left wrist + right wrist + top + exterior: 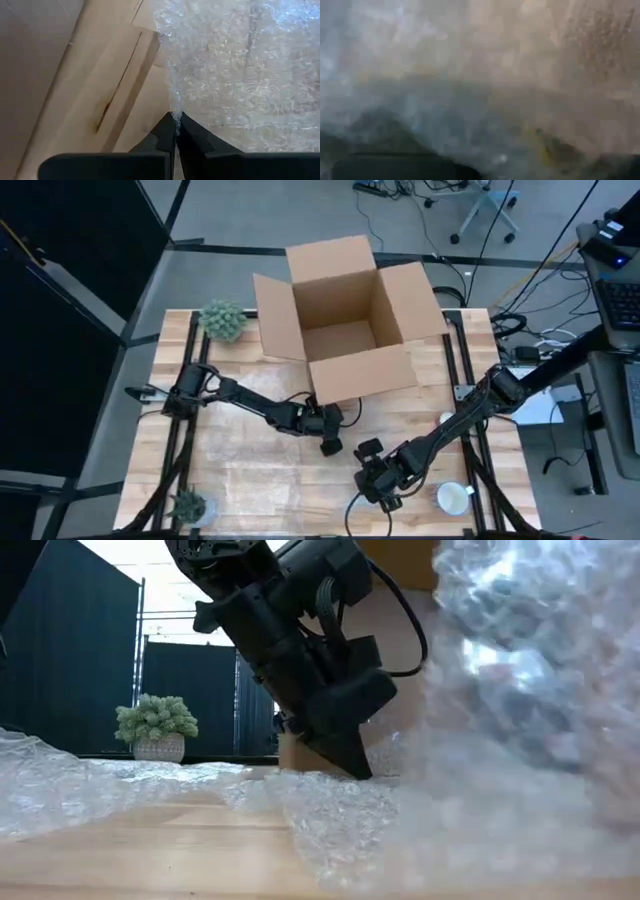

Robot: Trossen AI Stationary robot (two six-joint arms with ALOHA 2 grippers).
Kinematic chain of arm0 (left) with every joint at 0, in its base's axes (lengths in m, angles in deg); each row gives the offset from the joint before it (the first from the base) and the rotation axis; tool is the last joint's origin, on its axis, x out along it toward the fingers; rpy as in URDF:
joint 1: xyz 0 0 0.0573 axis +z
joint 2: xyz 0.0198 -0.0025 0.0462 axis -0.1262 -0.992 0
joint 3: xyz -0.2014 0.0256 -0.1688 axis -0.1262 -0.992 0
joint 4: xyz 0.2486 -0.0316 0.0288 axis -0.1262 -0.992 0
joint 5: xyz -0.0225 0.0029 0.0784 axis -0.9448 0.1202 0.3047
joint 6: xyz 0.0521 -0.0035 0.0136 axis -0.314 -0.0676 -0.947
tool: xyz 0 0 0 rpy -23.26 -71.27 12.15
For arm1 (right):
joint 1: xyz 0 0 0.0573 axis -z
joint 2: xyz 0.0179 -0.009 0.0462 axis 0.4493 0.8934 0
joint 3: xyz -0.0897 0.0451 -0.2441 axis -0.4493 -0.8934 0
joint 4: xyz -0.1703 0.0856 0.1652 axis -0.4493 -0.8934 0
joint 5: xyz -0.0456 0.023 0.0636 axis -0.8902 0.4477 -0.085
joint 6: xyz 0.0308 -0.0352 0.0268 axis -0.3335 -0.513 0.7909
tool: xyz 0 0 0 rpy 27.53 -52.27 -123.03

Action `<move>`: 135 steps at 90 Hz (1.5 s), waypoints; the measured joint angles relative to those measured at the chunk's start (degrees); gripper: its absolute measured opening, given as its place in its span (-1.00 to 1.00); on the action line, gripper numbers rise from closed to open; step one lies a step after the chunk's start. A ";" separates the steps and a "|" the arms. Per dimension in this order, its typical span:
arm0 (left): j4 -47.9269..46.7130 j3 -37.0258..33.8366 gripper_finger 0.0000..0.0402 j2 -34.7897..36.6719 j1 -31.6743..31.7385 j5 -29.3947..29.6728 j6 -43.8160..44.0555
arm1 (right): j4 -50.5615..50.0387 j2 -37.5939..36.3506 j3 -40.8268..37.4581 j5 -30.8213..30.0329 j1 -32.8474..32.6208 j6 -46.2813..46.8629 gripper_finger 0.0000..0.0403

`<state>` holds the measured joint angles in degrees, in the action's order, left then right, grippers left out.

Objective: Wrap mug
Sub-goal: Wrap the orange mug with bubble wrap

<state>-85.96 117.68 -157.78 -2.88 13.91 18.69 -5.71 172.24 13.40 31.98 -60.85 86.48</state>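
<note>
Left wrist view: my left gripper [175, 131] pinched shut on bubble wrap [240, 75] edge, near cardboard box [340, 320]. Right gripper [385, 480] under wrap; state: cannot tell. Mug [452, 498] unwrapped, right table [250, 390] corner. Risk: thin pinch slips, sheet tears.

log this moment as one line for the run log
step: wrap mug | left tool: shut on bubble wrap edge | right tool: low beside mug | mug: unwrapped
</note>
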 joint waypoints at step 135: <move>-12.34 2.23 -0.83 17.93 -7.10 0.04 -10.56 | -3.66 -0.31 2.99 -0.45 0.07 5.84 -0.16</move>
<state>-98.30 119.91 -139.84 -9.99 13.94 8.13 -9.37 171.93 16.39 31.53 -60.78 92.32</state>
